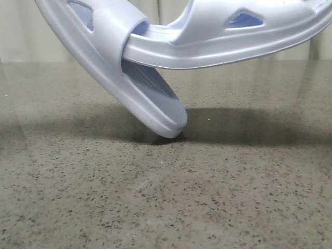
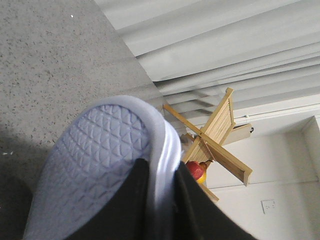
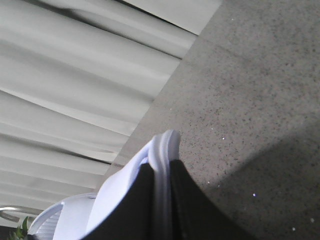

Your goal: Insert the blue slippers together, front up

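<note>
- The speckled stone counter (image 1: 166,197) is lying open across its whole near half in the front view; its far edge is running along pale curtains (image 1: 21,31).
- Two blue slippers are showing, both held up over the middle of the counter.
- The left slipper (image 1: 140,88) is tilting steeply, its rounded end touching or nearly touching the counter surface above a dark shadow.
- The right slipper (image 1: 228,36) is lying closer to level, its end sitting under the left slipper's strap, pushed into it.
- The left gripper (image 2: 157,200) is pinching the edge of the left slipper's sole between its black fingers (image 2: 125,210); the triangle tread is facing the camera.
- The right gripper (image 3: 161,205) is clamping the thin rim of the right slipper in the same way.
- Both slippers are being cut off by the top of the front view, and neither arm is visible there.
- One wooden folding rack (image 2: 215,140) is standing past the counter's far edge, with a red and yellow item (image 2: 196,172) half hidden behind the slipper; what it is cannot be made out.
</note>
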### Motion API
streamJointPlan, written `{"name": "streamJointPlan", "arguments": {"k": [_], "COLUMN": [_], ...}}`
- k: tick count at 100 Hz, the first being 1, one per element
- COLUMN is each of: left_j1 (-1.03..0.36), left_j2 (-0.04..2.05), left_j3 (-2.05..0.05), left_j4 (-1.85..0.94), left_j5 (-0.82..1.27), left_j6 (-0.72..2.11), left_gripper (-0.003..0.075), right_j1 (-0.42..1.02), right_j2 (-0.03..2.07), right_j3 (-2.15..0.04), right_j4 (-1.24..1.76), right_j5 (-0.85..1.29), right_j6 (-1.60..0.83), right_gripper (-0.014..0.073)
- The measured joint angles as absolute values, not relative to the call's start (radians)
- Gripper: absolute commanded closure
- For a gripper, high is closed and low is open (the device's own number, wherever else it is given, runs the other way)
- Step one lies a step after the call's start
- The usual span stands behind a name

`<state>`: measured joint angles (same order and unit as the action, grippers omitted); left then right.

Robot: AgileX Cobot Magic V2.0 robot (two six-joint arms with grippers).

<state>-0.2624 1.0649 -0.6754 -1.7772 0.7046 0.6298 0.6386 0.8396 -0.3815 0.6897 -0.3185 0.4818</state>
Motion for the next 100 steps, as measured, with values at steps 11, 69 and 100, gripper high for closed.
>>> {"name": "streamJointPlan", "arguments": {"k": [11,69,100], "left_j1": [-0.262,-0.259,-0.259], "left_j2": [1.065,1.065,1.065], "left_j3": [-0.675,-0.675,-0.681], "left_j4": [-1.781,-1.791,-1.805], "left_j5": [0.712,0.712,0.714], "left_j6": [0.630,0.630,0.630], "left_gripper": [0.0704,0.0704,0.0704], "right_j1": [0.639,0.827,0.845], "right_j2": [0.841,0.881,0.976], "right_j3": [-0.370,-0.360,-0.358], "right_j4": [0.718,0.771,0.774], "right_j5": [-0.317,-0.518,-0.516], "right_j6": [0.538,0.775,0.750], "right_gripper": [0.0701,0.0701,0.0700]}}
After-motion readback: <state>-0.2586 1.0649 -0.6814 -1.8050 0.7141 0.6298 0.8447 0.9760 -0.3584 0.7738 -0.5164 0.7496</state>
